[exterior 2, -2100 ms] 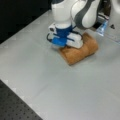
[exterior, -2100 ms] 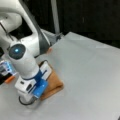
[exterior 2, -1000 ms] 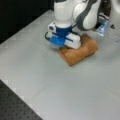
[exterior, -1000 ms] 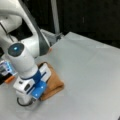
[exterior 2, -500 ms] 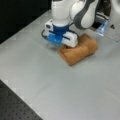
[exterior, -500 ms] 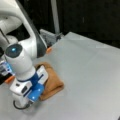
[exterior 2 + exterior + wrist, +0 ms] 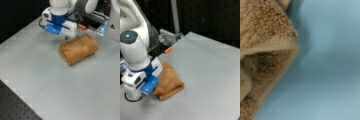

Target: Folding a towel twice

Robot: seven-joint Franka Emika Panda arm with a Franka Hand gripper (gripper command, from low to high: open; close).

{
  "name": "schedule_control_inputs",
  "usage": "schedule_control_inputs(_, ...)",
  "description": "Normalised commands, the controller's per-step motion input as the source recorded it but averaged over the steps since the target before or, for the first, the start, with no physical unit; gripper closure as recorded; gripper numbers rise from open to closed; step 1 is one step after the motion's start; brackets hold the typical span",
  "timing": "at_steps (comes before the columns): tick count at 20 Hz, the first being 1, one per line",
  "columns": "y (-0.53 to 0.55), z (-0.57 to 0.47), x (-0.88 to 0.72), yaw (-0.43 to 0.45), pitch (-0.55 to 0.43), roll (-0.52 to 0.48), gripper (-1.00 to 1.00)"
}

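Towel, orange-brown terry cloth: lies as a thick folded bundle on the grey tabletop, layered edges showing at one end. Wrist view shows stacked plies with a rounded fold line and bare table to that view's right.

Fingers: a dark tip visible below the head in one front view. Spread or pressed together, cannot tell. Nothing of the cloth appears lifted or pinched; the bundle rests flat and slack.

Gripper: white head with blue trim, low over the table. In a front view it sits just beside the bundle's end, toward that view's left and top. In a front view the same head stands at the towel's left edge, partly covering it. Touching or just clear, cannot tell.

Arm: white Franka body rising behind the head in both front views.

Further out: small orange object near the table's far edge; grey metal hardware beyond it. Both well apart from the towel.

Step in hand, as a judgement: the cloth reads as folded over more than once, so the folding seems at or close to its end, with the head at the bundle's edge. Any further move calls for leaving the layers undisturbed, since the loose plies could drag open.
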Motion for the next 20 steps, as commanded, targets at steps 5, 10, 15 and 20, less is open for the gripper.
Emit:
schedule_control_inputs(5, 0.28, 0.42, 0.21, -0.096, 0.182, 0.118, -1.0)
schedule_control_inputs(10, 0.52, 0.34, 0.2, -0.273, -0.007, 0.161, -1.0)
schedule_control_inputs(15, 0.71, 0.21, 0.13, -0.323, -0.021, 0.171, -1.0)
schedule_control_inputs(20, 0.57, 0.16, 0.12, -0.257, 0.097, 0.041, -1.0)
